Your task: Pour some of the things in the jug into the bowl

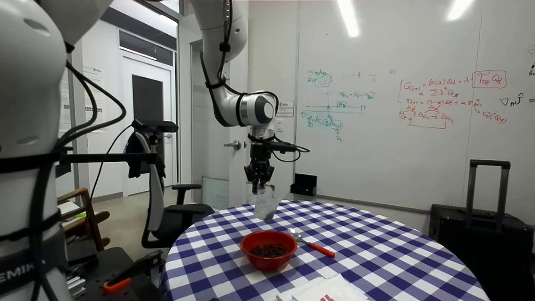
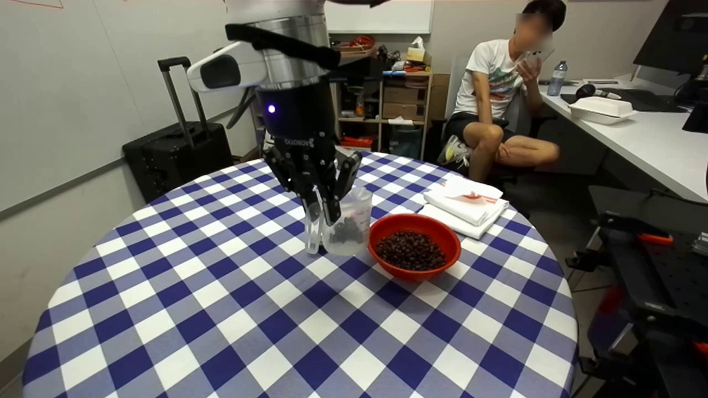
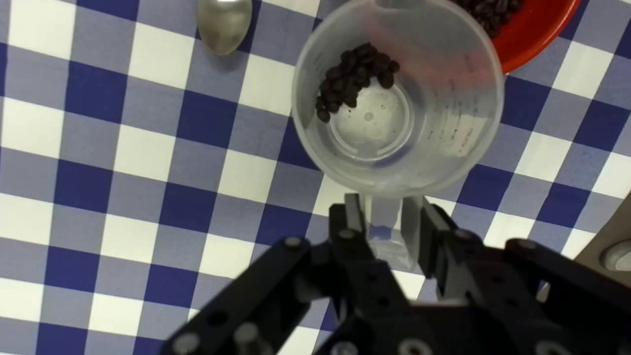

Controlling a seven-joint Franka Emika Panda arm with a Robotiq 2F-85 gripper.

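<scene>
The clear jug [image 3: 443, 118] holds a small heap of dark beans bunched at one side of its bottom. It also shows in both exterior views [image 1: 266, 205] [image 2: 354, 235], slightly tilted. My gripper [image 3: 386, 217] is shut on the jug's handle, one finger on each side. It points down in both exterior views [image 1: 259, 190] [image 2: 322, 210]. The jug appears held just above the table, close beside the bowl. The red bowl [image 1: 269, 262] stands upright with many dark beans in it [image 2: 412, 273]. In the wrist view only part of the bowl [image 3: 535, 37] shows, partly behind the jug.
A spoon with a red handle [image 1: 321, 249] lies beside the bowl; its metal end [image 3: 224, 27] shows in the wrist view. Folded white napkins [image 2: 467, 210] lie on the other side of the bowl. A checked cloth covers the round table [image 2: 221, 309]. A person [image 2: 492, 94] sits beyond the table.
</scene>
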